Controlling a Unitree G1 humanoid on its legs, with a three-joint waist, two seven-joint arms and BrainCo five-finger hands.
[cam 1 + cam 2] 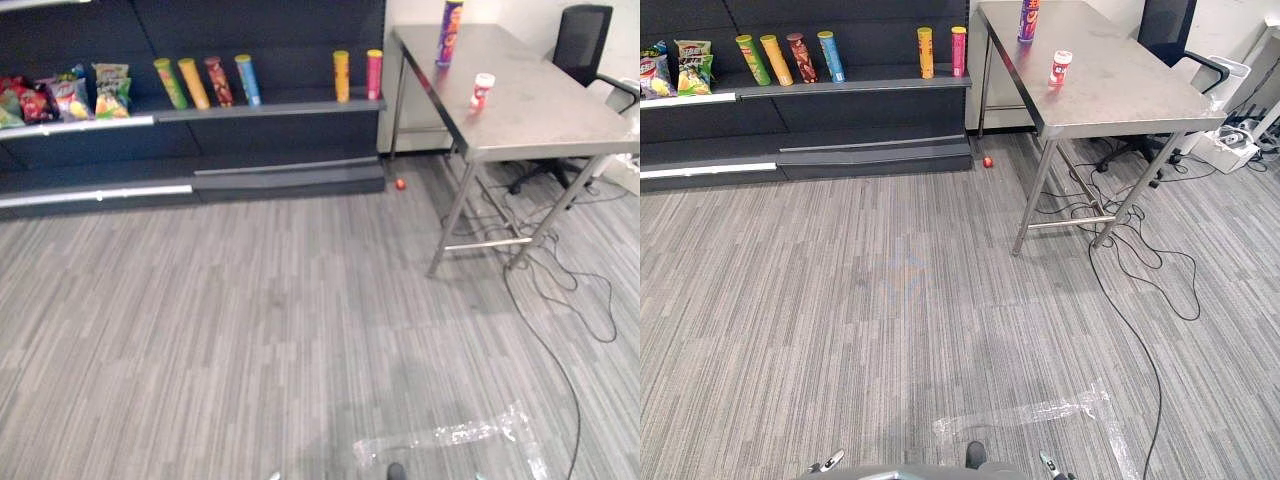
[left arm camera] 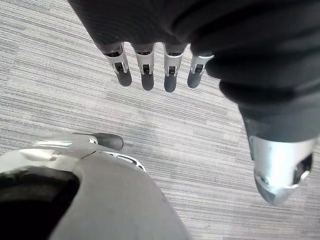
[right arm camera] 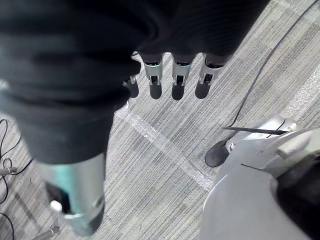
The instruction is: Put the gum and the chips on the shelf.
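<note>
A small white gum bottle with a red label (image 1: 482, 91) stands on the steel table (image 1: 550, 110) at the right. A tall purple chips can (image 1: 449, 32) stands upright at the table's far end. The dark shelf (image 1: 270, 108) runs along the back wall to the left of the table. My left hand (image 2: 147, 70) hangs over the floor with straight fingers and holds nothing. My right hand (image 3: 177, 80) hangs the same way, open and empty, far from the table.
Several chips cans (image 1: 205, 82) and snack bags (image 1: 60, 95) stand on the shelf. A small red ball (image 1: 400, 184) lies on the floor by the shelf's right end. Cables (image 1: 570, 270) trail under the table. An office chair (image 1: 585, 40) stands behind it. Clear tape (image 1: 450, 435) marks the carpet near me.
</note>
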